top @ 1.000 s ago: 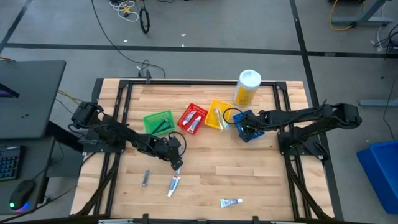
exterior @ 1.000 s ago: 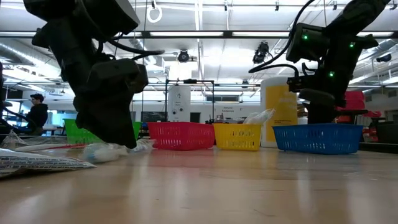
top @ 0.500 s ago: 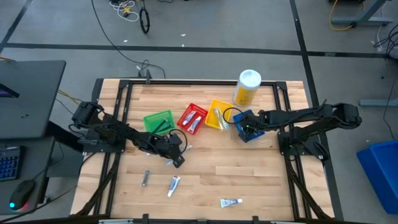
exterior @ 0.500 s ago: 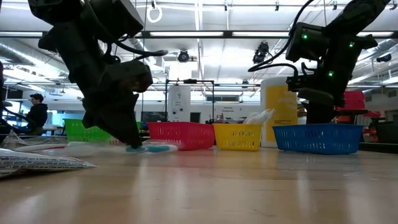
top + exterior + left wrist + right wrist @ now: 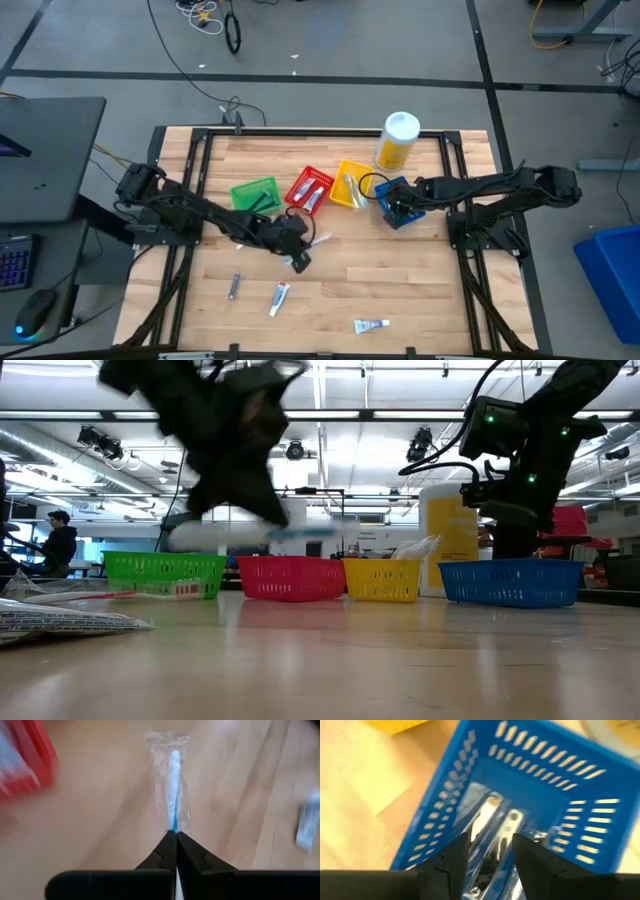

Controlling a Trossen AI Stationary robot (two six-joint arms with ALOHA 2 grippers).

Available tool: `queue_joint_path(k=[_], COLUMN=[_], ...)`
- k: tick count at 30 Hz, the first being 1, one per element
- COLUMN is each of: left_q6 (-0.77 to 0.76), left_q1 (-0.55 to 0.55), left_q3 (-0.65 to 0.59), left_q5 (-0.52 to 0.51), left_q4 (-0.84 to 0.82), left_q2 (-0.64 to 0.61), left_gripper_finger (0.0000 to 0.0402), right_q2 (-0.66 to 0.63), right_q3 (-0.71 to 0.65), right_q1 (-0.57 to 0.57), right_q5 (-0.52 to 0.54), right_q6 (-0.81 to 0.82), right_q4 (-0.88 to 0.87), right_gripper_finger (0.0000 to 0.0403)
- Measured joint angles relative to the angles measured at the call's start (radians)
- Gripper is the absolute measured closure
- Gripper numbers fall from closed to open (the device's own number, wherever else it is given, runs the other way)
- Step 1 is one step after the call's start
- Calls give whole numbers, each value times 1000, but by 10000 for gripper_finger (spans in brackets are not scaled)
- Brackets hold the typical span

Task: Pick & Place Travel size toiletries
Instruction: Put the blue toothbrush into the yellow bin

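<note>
My left gripper [image 5: 308, 248] is shut on a toothbrush [image 5: 174, 790] in a clear wrapper, raised above the table in front of the red bin [image 5: 310, 188]. My right gripper [image 5: 490, 857] stands open just above the blue bin [image 5: 395, 203], over the silvery wrapped items [image 5: 492, 817] lying in it. On the near part of the table lie a small dark item [image 5: 234, 287], a white toothpaste tube [image 5: 280, 296] and another tube [image 5: 371, 325]. My left gripper pinches the middle part of the wrapped toothbrush [image 5: 174, 827] between its two fingertips. The toothbrush sticks out on both sides of the fingers, lying across them. In the low view the toothbrush [image 5: 290, 532] hangs roughly level, lifted clear of the table and higher than the bins' rims.
A green bin [image 5: 255, 195], the red bin and a yellow bin [image 5: 350, 185] stand in a row left of the blue one. A tall yellow bottle [image 5: 397, 140] with a white cap stands at the far edge. A crinkled wrapper [image 5: 60, 622] lies at the low view's left.
My left gripper has taken hold of the wrapped toothbrush where it lay on the table and has risen with it, moving toward the table's right edge. The toothbrush is now lifted clear, about level.
</note>
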Motion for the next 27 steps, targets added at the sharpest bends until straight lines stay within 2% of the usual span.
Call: queue_joint_path(k=[3,6,12,17,20,24,27], left_q6=[11,10,-24,-169,-205,-245,-247], left_q1=[37,89,201,307,358,413,440], left_q3=[106,185,235,235,236,247,299], left_q5=[-69,-86,-83,-9,19,111,152], left_q4=[-95,-120,-71,-64,-16,71,64], left_q2=[0,0,-1,-1,17,88,169], left_gripper_finger=[399,399,399,389,395,397,392], right_q2=[0,0,0,0,0,-15,-32], right_q3=[17,70,157,205,228,246,256], right_q1=[0,1,0,0,0,0,0], right_q5=[-62,-77,45,170,226,274,295], right_q6=[-46,-70,-131,-204,-210,-235,-252], right_q4=[-20,-70,-119,-129,-147,-154,-156], right_gripper_finger=[240,243,258,263,260,254,251])
